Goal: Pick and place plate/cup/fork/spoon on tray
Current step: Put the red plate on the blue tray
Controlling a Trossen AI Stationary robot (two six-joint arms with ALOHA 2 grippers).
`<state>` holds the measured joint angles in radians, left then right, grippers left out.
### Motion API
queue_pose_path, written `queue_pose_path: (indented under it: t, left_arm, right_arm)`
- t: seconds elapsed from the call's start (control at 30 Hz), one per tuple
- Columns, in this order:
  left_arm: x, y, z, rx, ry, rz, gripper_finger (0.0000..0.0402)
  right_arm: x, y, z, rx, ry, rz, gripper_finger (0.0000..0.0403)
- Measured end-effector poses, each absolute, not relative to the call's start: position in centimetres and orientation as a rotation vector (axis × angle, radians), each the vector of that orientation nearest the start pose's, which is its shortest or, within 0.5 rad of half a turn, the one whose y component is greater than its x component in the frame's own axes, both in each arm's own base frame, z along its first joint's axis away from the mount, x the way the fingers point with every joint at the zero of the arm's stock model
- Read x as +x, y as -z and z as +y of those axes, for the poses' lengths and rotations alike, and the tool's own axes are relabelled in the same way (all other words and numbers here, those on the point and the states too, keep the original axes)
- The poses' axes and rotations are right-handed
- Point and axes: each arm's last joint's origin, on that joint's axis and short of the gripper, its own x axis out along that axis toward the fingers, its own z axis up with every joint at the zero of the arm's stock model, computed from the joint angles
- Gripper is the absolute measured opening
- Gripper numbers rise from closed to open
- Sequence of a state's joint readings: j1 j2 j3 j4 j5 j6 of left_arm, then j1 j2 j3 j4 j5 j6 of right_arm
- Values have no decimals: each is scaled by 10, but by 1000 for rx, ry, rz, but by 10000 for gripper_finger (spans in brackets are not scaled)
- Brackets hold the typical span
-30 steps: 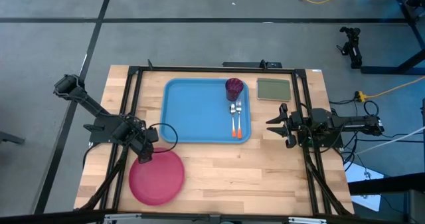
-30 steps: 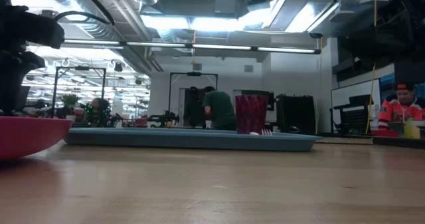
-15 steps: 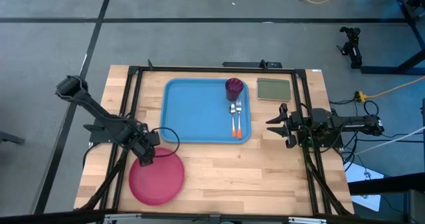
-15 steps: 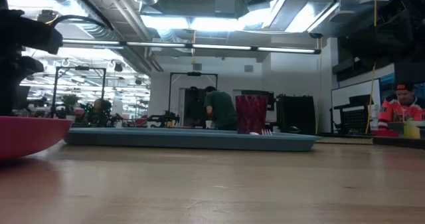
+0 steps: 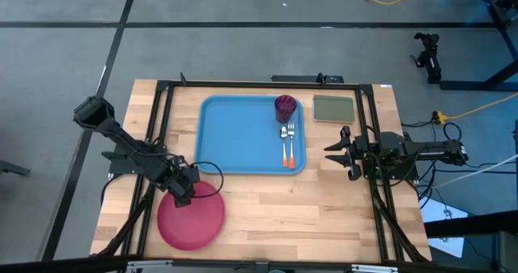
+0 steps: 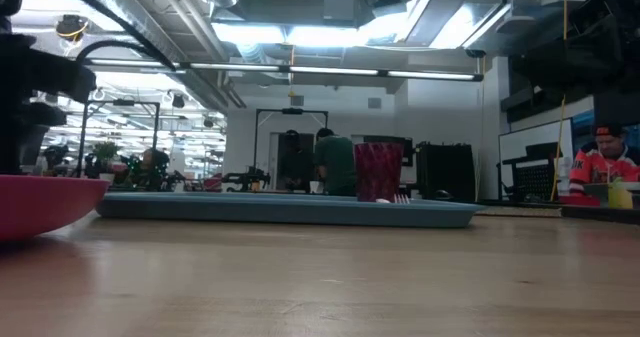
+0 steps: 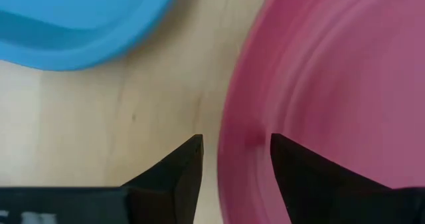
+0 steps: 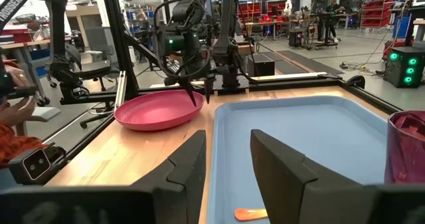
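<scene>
Plate (image 5: 191,217) on table | left gripper (image 5: 183,194) jaws parted astride rim | right gripper (image 5: 333,151) released

Robotics lab: exposed ducts (image 6: 150,17), equipment racks (image 8: 385,4)

I count 1 plate (image 5: 192,217), 1 cup (image 5: 284,107), 1 fork (image 5: 290,145), 1 spoon (image 5: 283,146), 1 tray (image 5: 235,135) and 1 green pad (image 5: 333,108).

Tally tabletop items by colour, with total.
Pink-red: 1, the plate
Dark magenta: 1, the cup
Orange-handled: 2, the fork and the spoon
Light blue: 1, the tray
Olive green: 1, the square pad
Total: 6
</scene>
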<state>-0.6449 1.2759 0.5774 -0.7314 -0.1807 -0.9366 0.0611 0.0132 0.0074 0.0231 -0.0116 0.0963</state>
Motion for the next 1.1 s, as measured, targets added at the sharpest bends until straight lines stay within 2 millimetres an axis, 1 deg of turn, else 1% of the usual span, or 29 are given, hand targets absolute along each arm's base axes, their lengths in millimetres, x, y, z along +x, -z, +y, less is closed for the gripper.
queue_pose_path:
  t: [0.13, 0.27, 0.67, 0.97, 1.03, 1.1]
  left_arm:
    - [152, -143, -109, -219, -238, 1359, 157]
    - [154, -142, -110, -219, -236, 1356, 132]
    - [158, -147, -113, -265, -197, 1296, 14]
    - [159, -148, -114, -264, -195, 1291, 4]
    - [162, -153, -116, -241, -173, 1283, 3]
    - [167, -162, -120, -197, -126, 1267, 2]
  right_arm:
    - [98, -167, 6, 97, -74, -14, 124]
    - [98, -167, 6, 97, -73, -14, 124]
    - [98, -167, 6, 97, -73, -14, 124]
    - [98, -167, 6, 97, -74, -13, 124]
    - [98, -167, 6, 97, -74, -14, 124]
    - [98, -167, 6, 97, -73, -14, 124]
